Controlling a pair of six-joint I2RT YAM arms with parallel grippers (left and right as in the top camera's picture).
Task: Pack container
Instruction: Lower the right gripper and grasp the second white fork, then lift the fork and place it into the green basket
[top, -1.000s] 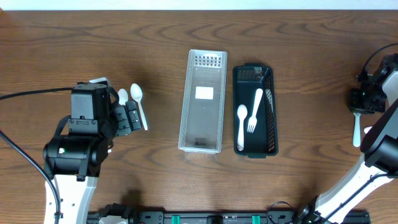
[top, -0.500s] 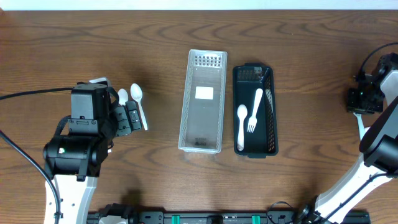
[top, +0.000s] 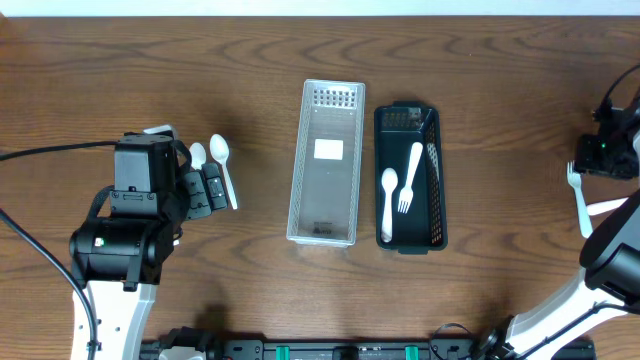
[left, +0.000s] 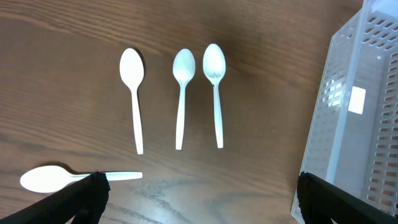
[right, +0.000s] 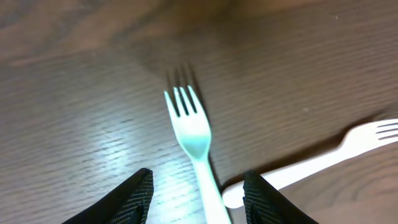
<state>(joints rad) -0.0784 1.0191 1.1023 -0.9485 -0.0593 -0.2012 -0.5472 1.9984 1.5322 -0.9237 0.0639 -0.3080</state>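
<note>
A clear plastic container (top: 327, 165) stands mid-table, with a black container (top: 409, 178) to its right holding a white spoon (top: 388, 205) and a white fork (top: 410, 178). My left gripper (top: 205, 185) is open and empty beside several white spoons (top: 222, 168). In the left wrist view (left: 200, 186) three spoons (left: 181, 106) lie side by side ahead of it and another spoon (left: 56, 178) lies by its left finger. My right gripper (top: 605, 158) is open at the far right. In the right wrist view (right: 196, 186) its fingers straddle the handle of a white fork (right: 189, 130).
A second white fork (right: 348, 149) lies crosswise just right of the right gripper's fingers. The clear container's perforated wall (left: 348, 118) stands at the right of the left wrist view. The right arm's white link reaches in from the overhead view's bottom edge.
My right gripper has shifted a little to the right, and the fork's tines now show beside it in the overhead view. The left arm has not moved.
</note>
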